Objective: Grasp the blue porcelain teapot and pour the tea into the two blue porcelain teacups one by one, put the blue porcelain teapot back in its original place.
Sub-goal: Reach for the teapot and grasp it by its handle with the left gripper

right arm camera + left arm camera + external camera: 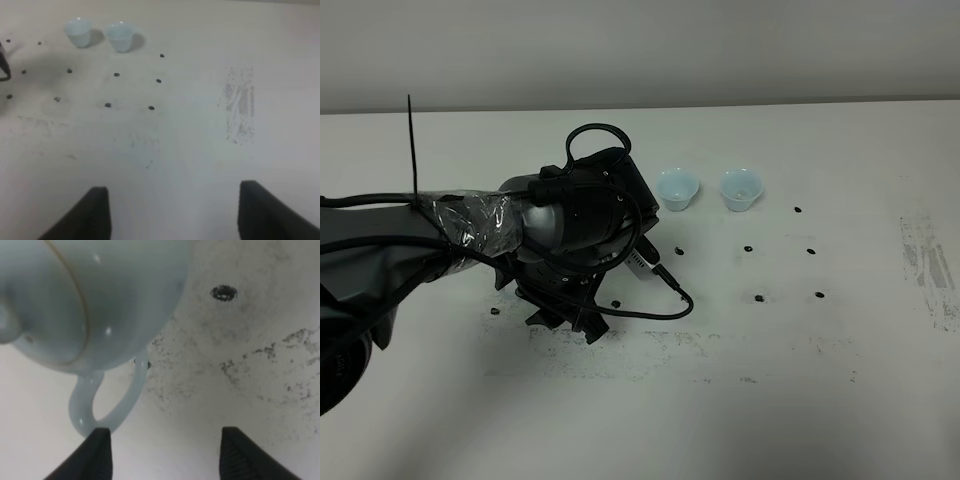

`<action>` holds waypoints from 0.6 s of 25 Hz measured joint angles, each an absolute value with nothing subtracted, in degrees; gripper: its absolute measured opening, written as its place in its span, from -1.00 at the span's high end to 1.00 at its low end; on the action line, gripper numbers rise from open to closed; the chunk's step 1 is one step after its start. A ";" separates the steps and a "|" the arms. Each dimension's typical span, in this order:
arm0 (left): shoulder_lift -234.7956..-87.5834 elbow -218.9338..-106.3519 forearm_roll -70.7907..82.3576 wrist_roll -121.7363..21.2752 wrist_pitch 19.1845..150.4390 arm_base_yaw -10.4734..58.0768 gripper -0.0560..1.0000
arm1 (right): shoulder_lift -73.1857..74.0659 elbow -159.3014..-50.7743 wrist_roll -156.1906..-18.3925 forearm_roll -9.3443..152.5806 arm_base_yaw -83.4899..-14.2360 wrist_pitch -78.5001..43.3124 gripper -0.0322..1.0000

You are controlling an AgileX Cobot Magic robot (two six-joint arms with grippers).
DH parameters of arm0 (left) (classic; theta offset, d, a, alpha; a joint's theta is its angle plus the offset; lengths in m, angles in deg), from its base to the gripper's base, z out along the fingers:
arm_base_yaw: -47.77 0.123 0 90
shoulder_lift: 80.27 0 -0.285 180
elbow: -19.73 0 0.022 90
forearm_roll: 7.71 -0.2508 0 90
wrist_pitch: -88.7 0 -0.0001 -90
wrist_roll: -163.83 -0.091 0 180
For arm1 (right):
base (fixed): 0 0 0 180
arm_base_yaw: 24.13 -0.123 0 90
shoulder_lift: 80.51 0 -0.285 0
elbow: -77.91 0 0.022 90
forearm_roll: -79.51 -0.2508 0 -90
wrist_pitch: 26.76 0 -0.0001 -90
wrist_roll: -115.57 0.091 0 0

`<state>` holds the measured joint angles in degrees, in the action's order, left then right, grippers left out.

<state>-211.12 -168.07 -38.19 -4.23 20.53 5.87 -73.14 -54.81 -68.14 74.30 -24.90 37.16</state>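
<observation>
Teapot (100,300) sits just before spread left gripper (166,442).

teapot (100,300): pale blue, lid on | teacups (678,188) (741,188): two, upright, side by side

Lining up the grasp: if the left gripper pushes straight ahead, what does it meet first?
Probably the blue porcelain teapot's loop handle, ahead of one finger, off-centre between the open jaws; depth is unclear.

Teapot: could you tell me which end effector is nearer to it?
Left. The left end effector is open beside the teapot handle; the right end effector is far off.
</observation>
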 joint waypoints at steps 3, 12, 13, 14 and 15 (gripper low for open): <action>-211.12 -168.07 -38.07 -3.99 20.53 5.87 -0.05 | -73.14 -54.81 -68.14 74.30 -24.90 37.16 -0.16; -206.87 -168.07 -33.79 -3.92 20.85 4.92 -0.04 | -73.14 -54.81 -68.14 74.30 -24.90 37.16 -0.16; -205.70 -168.07 -33.18 -3.92 20.93 4.92 -0.04 | -73.14 -54.81 -68.14 74.30 -24.90 37.16 -0.16; -204.49 -168.07 -32.64 -3.92 21.05 5.13 -0.03 | -73.14 -54.81 -68.14 74.30 -24.90 37.16 -0.16; -203.47 -168.07 -31.84 -4.22 21.17 5.52 -0.02 | -73.14 -54.81 -68.14 74.30 -24.90 37.16 -0.16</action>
